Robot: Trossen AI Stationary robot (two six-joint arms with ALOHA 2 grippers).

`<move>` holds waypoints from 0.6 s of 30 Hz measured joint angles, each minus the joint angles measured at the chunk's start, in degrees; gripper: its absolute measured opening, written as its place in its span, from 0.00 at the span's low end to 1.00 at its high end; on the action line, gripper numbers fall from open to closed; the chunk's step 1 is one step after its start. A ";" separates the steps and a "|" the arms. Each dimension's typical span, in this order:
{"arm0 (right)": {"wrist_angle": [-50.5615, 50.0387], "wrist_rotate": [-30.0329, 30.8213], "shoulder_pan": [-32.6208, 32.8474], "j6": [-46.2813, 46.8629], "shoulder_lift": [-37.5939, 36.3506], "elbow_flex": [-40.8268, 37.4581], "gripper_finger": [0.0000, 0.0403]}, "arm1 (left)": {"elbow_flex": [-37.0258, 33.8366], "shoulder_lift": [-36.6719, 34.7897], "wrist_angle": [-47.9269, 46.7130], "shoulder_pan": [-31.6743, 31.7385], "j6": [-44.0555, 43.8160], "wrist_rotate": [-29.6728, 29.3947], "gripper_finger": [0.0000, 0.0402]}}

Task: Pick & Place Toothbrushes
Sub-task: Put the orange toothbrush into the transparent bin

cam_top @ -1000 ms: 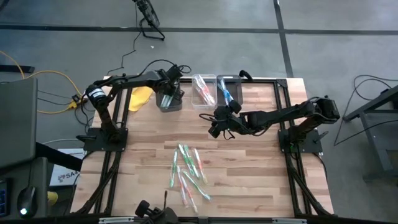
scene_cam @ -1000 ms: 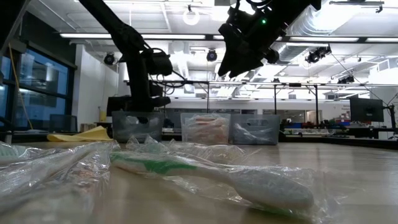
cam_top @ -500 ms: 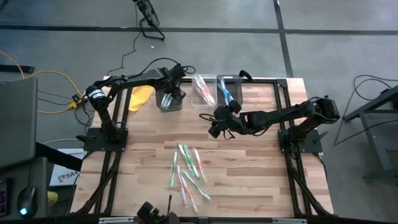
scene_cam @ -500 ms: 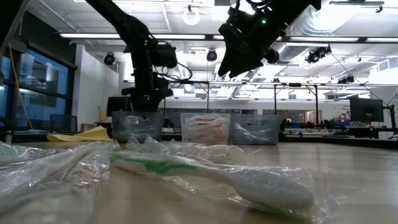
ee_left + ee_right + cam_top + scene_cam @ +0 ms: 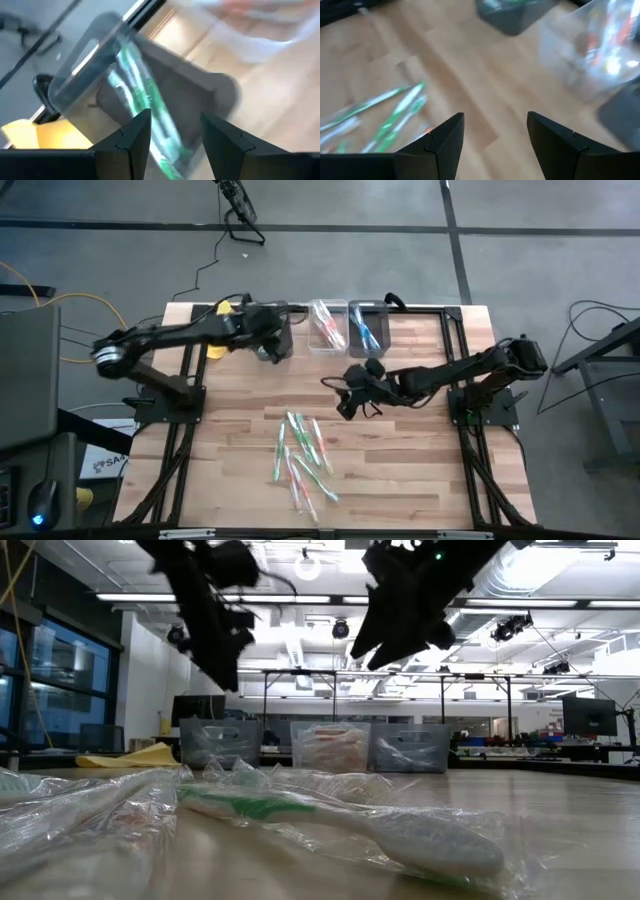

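Several toothbrushes (image 5: 300, 455), white with green or pink and wrapped in clear film, lie in a loose pile on the wooden table near its front. One wrapped green one (image 5: 330, 820) lies close in the low view. My left gripper (image 5: 172, 135) hangs open above the left bin (image 5: 85, 55), in which green toothbrushes (image 5: 145, 100) lie. It shows high up in the low view (image 5: 215, 620). My right gripper (image 5: 347, 405) stands open in the air over the table's middle, between the bins and the pile, holding nothing. Green toothbrushes (image 5: 385, 115) lie ahead of it.
Three small bins stand in a row at the far edge: the left one (image 5: 220, 743), the middle one (image 5: 328, 325) with pink brushes, the right one (image 5: 365, 325) with blue ones. A yellow cloth (image 5: 222, 332) lies left of them. Bare wood (image 5: 430, 460) lies right of the pile.
My left gripper has risen up out of the left bin and now hangs well above it, its arm stretched out lower over the table's left edge. My right gripper has gone a little toward the near edge, closer to the pile.
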 joint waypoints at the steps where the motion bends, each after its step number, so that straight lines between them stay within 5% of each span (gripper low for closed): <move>1: 0.07 -0.44 0.81 0.76 0.00 0.00 0.52 | -1.93 -2.35 1.70 -1.23 -0.09 -0.02 0.39; 9: 2.09 -4.05 6.62 9.02 2.93 -0.04 0.52 | -16.12 -18.90 10.38 -10.99 1.98 -0.13 0.38; 18: 15.73 -3.39 13.82 11.18 15.89 -0.01 0.52 | -26.31 -27.76 17.66 -18.59 5.93 -0.32 0.38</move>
